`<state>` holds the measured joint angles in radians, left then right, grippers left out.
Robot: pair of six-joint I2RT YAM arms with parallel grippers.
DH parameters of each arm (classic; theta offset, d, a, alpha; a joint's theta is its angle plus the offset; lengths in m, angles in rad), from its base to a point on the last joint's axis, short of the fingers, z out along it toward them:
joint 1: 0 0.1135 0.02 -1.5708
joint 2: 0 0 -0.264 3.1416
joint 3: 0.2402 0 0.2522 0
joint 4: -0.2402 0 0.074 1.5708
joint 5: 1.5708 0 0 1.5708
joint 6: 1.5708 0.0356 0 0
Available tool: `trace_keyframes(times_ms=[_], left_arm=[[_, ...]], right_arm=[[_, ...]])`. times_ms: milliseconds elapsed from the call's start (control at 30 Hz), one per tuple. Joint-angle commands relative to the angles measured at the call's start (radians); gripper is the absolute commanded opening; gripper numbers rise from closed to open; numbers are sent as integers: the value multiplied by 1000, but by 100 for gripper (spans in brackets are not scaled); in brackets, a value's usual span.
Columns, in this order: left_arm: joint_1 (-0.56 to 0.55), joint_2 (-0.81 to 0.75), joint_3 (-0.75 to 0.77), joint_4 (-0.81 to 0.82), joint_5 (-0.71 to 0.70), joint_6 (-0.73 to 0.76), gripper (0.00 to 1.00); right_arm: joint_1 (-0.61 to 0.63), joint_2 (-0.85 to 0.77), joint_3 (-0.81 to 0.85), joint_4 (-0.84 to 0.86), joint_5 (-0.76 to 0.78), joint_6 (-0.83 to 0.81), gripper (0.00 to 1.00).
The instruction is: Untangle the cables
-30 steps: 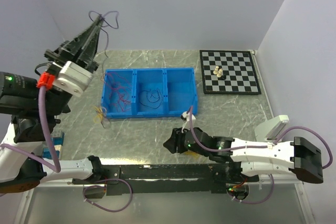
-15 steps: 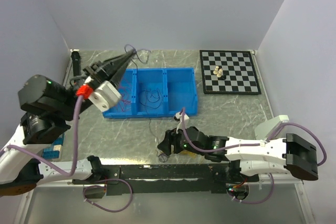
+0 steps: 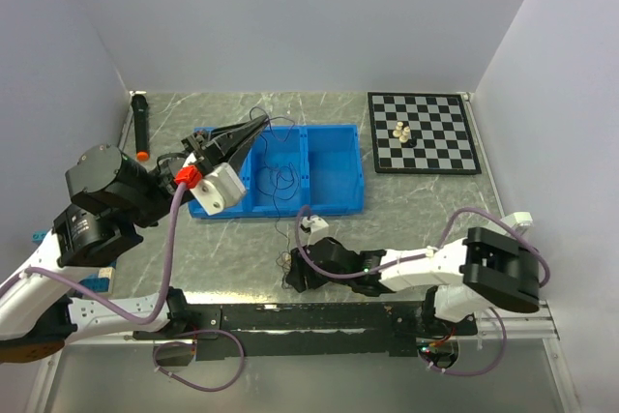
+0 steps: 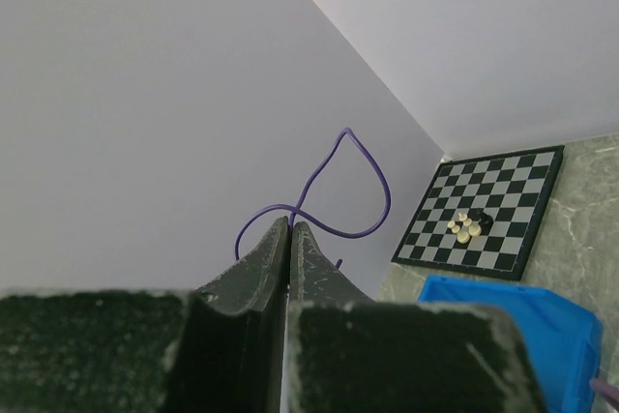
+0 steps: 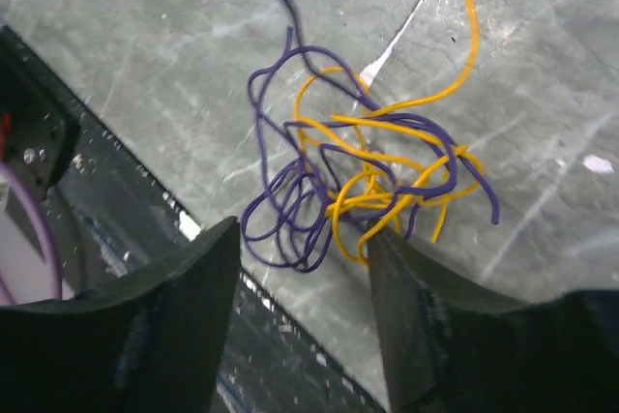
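My left gripper (image 3: 259,125) is shut on a thin purple wire (image 3: 280,121) and hangs over the left end of the blue bin (image 3: 338,181). In the left wrist view the shut gripper (image 4: 290,226) pinches the purple wire (image 4: 372,171), which loops up past it. My right gripper (image 3: 290,274) is low at the table's near edge. In the right wrist view this gripper (image 5: 305,239) is open, its jaws either side of a small tangle of purple and yellow wires (image 5: 363,181) lying on the table. A dark wire (image 3: 281,177) lies in the bin's middle compartment. No red wires show.
A chessboard (image 3: 423,132) with a few pieces stands at the back right. A black pen with an orange tip (image 3: 139,125) lies at the back left. The black rail (image 5: 58,142) of the table's near edge is just beside the tangle.
My left arm swung down and right from high by the wall to over the bin, still holding the purple wire. My right gripper moved left and down to the tangle at the near edge.
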<state>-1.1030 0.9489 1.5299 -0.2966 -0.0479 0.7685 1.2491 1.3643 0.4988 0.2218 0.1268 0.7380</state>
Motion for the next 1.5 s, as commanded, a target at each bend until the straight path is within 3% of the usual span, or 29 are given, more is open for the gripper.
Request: trace_keyframes(times_ms=[0,167,467,600,700,900,1067,1300,1467], left_arm=[[2,-19,12,42,6,-18,6],[2,-32,16,19,2,-20,6],[2,-75,-43,1,0,58,2],[2,-87,-62,-9,5,75,1],[2,-88,-65,-7,10,78,1],[2,-82,-54,-13,10,80,1],[2,-82,-53,-13,8,83,1],[2,-82,-56,-7,8,81,1],[2,-75,-42,1,13,71,1]], right_arm=[[-2,54,63,62,27,26,59],[0,62,64,30,59,50,47],[9,-191,-51,-136,97,41,40],[10,-267,-78,-194,112,43,45],[10,-277,-71,-219,145,35,61],[10,-159,67,-279,221,-31,71],[9,-76,98,-168,206,-89,73],[-2,91,155,-124,177,-77,65],[-2,130,178,-147,191,-60,53]])
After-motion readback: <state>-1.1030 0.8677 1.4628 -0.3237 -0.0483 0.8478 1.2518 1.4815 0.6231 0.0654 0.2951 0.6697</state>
